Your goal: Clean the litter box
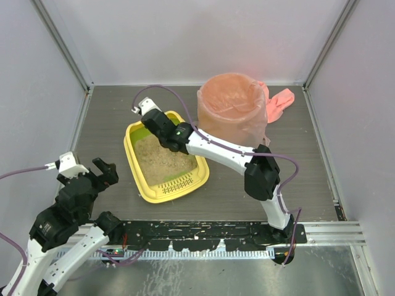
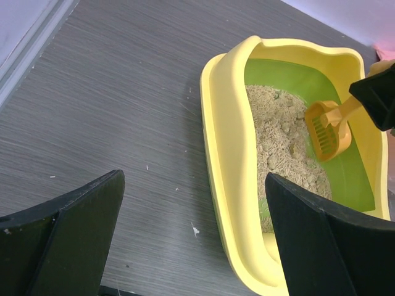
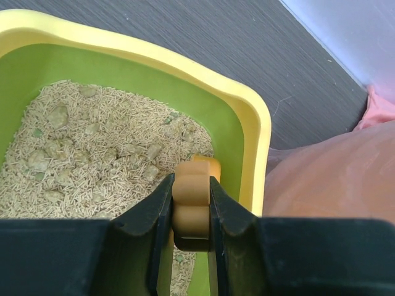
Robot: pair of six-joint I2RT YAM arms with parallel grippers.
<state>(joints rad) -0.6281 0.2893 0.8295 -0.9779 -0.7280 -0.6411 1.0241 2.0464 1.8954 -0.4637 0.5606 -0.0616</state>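
Yellow plastic litter box [image 1: 131, 154], rectangular with rounded corners, green inner wall, part filled with beige pelleted litter [image 3: 111, 154]. Position: directly below the right hand [image 3: 190, 191], and ahead and to the right of the left hand [image 1: 106, 172], well apart from it. It stands flat on the surface [image 1: 108, 117], which is dark grey with a wood-grain finish. The slotted ledge [image 1: 176, 185] is on the short side further from the right hand.

Litter contents: several pale greenish-grey clumps [image 3: 58, 114] lie among the pellets, to the left of the right hand in its wrist view.

Right hand: fingers clamped on the handle of a small orange slotted scoop [image 2: 326, 131]. The handle fills the gap between both fingers. The scoop head hangs below the hand inside the box, over the litter and close to the green wall. Whether it touches the litter cannot be told.

Left hand: fingers [image 2: 74, 240] spread wide apart, nothing between them, held over bare surface. The long side of the box runs past its right finger in the wrist view, not touching it.

Round bin [image 1: 216, 126], lined with a pink bag: just to the right of the right hand, close beside the far corner of the box. Loose bag ends [image 1: 281, 102] trail off the side of the bin away from the hand.
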